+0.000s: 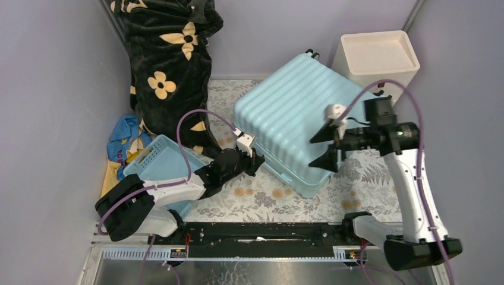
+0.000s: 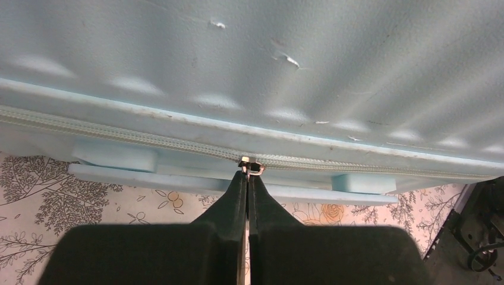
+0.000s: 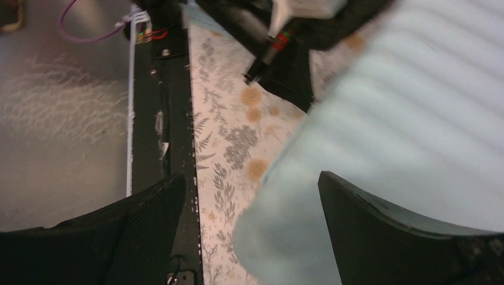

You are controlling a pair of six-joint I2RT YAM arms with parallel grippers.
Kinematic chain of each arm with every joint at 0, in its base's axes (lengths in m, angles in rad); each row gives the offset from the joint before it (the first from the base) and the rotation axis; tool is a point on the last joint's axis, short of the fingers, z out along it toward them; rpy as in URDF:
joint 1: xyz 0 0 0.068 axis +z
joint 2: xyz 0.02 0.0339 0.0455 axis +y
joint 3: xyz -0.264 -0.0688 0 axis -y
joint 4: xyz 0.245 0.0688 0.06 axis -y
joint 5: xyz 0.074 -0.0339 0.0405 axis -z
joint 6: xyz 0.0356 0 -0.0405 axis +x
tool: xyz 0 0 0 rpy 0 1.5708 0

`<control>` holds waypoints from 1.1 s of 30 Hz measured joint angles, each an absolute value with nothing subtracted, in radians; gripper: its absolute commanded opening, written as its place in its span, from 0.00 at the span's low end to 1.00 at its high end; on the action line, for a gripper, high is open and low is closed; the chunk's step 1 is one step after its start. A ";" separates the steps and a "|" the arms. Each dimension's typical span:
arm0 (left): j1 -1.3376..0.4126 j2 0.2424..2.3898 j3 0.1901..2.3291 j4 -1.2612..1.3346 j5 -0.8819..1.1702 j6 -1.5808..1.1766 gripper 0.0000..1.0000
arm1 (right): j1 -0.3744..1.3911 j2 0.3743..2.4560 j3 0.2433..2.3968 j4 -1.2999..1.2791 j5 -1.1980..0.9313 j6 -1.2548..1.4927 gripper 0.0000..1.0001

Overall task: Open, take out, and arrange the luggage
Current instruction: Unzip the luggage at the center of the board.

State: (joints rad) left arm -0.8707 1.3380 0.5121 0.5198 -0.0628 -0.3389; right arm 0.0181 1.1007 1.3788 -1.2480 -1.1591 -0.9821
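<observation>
The pale aqua luggage (image 1: 291, 113) lies closed on its side on the floral table cover, ribbed shell up. In the left wrist view its zipper (image 2: 119, 135) runs across the near side. My left gripper (image 1: 257, 161) sits at that near-left side, with its fingers pressed together on the metal zipper pull (image 2: 254, 168); the tips (image 2: 247, 173) are right at the slider. My right gripper (image 1: 324, 148) hovers open over the suitcase's near-right corner. In the right wrist view that corner (image 3: 309, 225) lies between the wide-spread fingers (image 3: 251, 178), and nothing is gripped.
A black blanket with cream flowers (image 1: 172, 59) is piled at the back left. A small blue basket (image 1: 160, 163) and a blue-yellow cloth (image 1: 125, 139) lie by the left arm. A cream drawer unit (image 1: 377, 56) stands back right. A black rail (image 1: 261, 234) runs along the near edge.
</observation>
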 measured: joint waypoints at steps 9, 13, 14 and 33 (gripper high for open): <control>-0.799 1.338 0.516 0.514 0.070 -0.365 0.00 | 0.839 1.184 1.227 -0.808 -0.689 -0.726 0.87; -0.773 1.340 0.516 0.519 0.125 -0.379 0.00 | 1.003 1.218 1.049 -0.618 -0.473 -0.653 0.71; -0.769 1.343 0.516 0.522 0.134 -0.380 0.00 | 1.018 1.218 1.016 -0.588 -0.434 -0.643 0.67; -0.733 1.349 0.496 0.575 0.205 -0.361 0.00 | 1.066 1.219 0.741 -0.134 0.062 -0.539 0.55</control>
State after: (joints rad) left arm -0.7330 1.3491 0.4961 0.5755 0.2054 -0.3614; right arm 1.0660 1.2194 0.7414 -0.1345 0.0620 -0.5392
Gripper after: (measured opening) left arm 0.011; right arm 0.558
